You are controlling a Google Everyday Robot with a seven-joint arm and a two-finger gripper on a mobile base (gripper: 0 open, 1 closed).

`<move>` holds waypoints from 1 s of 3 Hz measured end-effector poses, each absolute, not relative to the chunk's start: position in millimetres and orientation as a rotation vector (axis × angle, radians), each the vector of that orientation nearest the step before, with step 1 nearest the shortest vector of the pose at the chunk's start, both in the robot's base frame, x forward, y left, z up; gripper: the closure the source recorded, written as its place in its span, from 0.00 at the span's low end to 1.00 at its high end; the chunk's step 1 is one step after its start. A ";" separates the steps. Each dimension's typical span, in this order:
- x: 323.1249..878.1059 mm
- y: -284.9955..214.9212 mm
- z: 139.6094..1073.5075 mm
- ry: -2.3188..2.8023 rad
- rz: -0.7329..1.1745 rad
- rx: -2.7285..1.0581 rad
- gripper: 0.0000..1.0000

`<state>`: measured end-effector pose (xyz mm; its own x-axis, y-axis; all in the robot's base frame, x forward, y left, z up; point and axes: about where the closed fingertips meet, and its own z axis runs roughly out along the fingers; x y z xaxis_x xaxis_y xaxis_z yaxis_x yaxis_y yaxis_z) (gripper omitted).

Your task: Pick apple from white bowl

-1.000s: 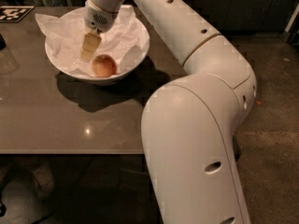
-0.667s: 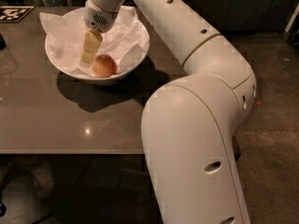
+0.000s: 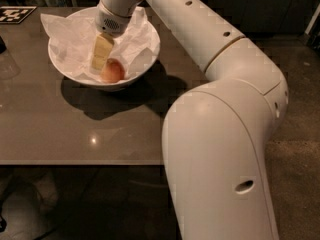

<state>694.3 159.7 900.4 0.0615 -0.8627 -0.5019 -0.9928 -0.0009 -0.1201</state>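
The white bowl (image 3: 145, 59) stands on the far left part of the table, lined with crumpled white tissue paper (image 3: 67, 39). The apple (image 3: 113, 71), small, round and orange-red, lies on the paper near the front wall of the bowl. My gripper (image 3: 99, 59) reaches down into the bowl from above. Its yellowish tip sits just left of the apple, touching it or very close to it. The gripper's upper part and wrist hide the middle of the bowl.
The bowl rests on a glossy brown table (image 3: 75, 134), whose front edge runs across the lower left. A black-and-white marker tag (image 3: 15, 14) lies at the back left corner. My large white arm (image 3: 225, 134) fills the right side.
My gripper has moved a little to the right, closer to the apple. The bowl and the apple have not moved.
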 end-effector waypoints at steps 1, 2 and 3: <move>694.9 141.3 892.4 1.912 0.358 -1.841 0.00; 695.1 130.2 883.1 1.951 0.349 -1.807 0.00; 694.7 130.6 872.1 1.966 0.376 -1.815 0.00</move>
<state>694.7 130.6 872.1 -0.0452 -0.8716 -0.4882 -0.9902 0.1036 -0.0932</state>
